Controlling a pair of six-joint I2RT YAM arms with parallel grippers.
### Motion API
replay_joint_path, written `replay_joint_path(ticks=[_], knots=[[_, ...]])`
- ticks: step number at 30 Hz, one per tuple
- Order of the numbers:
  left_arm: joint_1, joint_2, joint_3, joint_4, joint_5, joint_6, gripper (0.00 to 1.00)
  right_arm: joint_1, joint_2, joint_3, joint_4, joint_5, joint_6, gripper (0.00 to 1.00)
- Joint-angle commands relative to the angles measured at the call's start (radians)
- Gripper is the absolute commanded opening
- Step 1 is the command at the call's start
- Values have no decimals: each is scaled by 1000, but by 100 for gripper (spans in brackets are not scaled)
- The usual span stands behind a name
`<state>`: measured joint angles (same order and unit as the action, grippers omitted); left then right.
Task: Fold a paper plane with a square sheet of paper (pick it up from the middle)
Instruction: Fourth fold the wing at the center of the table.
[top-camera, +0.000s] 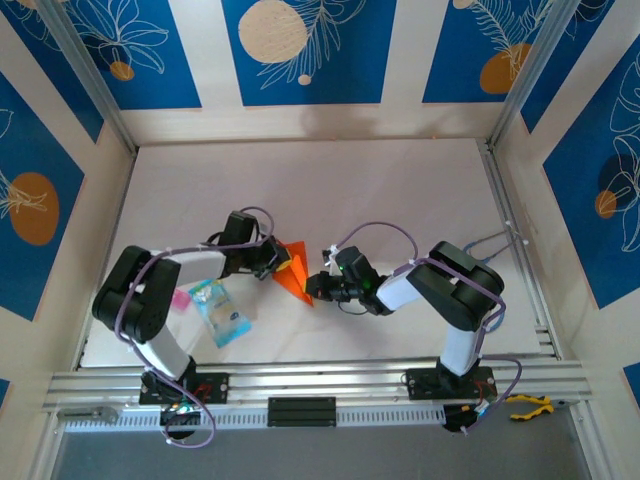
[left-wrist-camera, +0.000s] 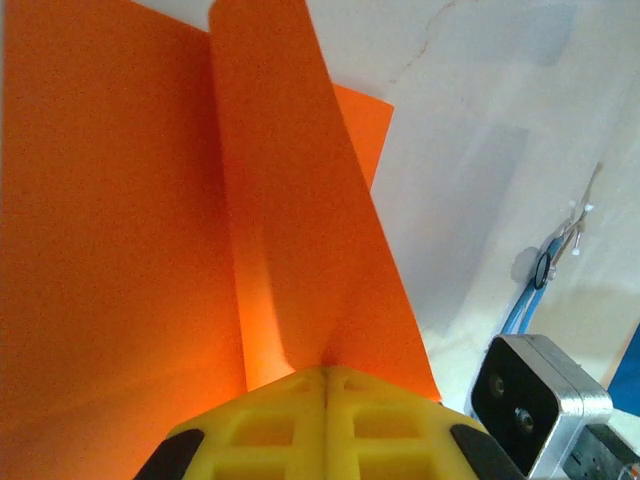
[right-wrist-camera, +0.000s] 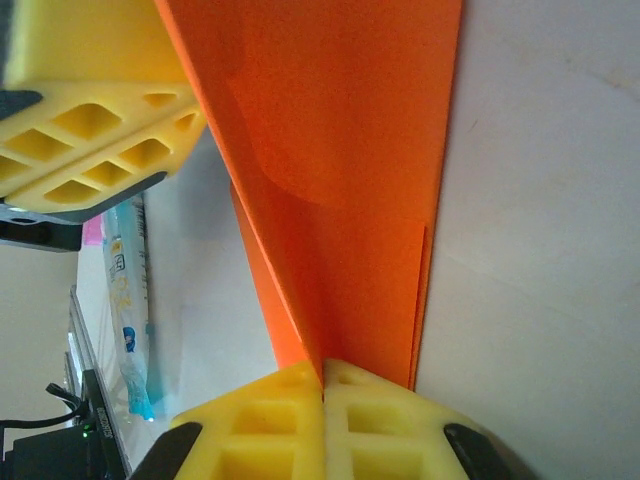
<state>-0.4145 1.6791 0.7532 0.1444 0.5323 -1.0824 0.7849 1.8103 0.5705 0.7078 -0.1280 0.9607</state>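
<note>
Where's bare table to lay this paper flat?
Bare: the far half of the table to the back wall, and the near-middle strip along the rail. Crowded: centre, where left gripper and right gripper pinch the orange paper, and around the packet near-left.

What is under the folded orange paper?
The white table shows beside the folded orange paper. The patch directly beneath it is covered, so anything there cannot be seen.

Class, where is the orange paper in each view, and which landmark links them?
Top external: orange paper at centre, between left gripper and right gripper.
Left wrist: left and middle, above the left gripper.
Right wrist: central band above the right gripper.
Shared landmark: left gripper pinching the paper.
</note>
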Motion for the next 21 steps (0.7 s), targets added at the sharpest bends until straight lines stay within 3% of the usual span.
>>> replay_joint_path(ticks=[1, 21], knots=[[-18, 37, 34, 40, 35, -10, 7, 3, 20, -21, -24, 25, 16, 4], [-43, 129, 66, 61, 39, 3, 8, 0, 7, -19, -75, 50, 34, 5]])
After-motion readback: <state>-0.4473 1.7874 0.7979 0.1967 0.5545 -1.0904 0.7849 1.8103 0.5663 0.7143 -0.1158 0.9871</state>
